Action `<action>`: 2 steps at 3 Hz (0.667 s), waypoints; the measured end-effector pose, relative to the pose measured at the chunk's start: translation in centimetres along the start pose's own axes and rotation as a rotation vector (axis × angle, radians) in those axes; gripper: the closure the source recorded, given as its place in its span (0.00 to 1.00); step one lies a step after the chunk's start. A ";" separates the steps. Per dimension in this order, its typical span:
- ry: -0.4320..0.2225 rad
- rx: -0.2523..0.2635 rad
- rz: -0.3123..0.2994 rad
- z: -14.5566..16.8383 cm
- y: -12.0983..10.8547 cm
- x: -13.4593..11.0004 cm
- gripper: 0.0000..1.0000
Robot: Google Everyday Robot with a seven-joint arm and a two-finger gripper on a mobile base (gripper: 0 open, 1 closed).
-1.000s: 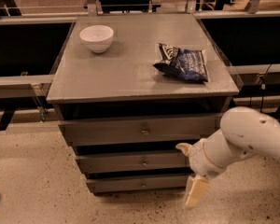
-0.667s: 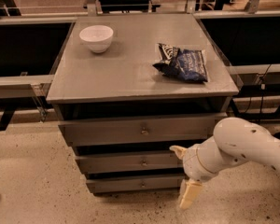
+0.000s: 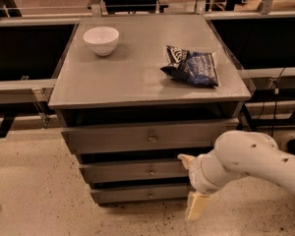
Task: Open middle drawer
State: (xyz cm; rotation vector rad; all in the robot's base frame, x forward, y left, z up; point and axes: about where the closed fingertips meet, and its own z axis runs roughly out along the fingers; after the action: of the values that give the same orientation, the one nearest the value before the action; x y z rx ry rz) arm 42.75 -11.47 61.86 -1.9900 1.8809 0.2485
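Note:
The middle drawer is a grey flat front with a small round metal knob, set between a taller top drawer and a narrower bottom drawer. All three stand slightly stepped out from the cabinet. My gripper is in front of the right part of the middle and bottom drawers, to the right of the knob. Its two cream fingers are spread apart, one fingertip near the middle drawer's upper edge and the other low by the floor. It holds nothing.
The grey cabinet top carries a white bowl at the back left and a dark blue snack bag at the right. Dark counters with rails flank the cabinet. Speckled floor lies in front.
My arm has moved left, bringing the gripper closer to the middle drawer's knob. The drawers have not moved.

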 end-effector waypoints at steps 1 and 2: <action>0.124 0.065 -0.122 2.3 1.1 1.1 0.00; 0.158 0.100 -0.198 3.3 1.3 2.0 0.00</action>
State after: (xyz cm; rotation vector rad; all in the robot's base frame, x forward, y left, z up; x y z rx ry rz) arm 42.07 -12.07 57.91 -2.1618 1.7322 -0.0591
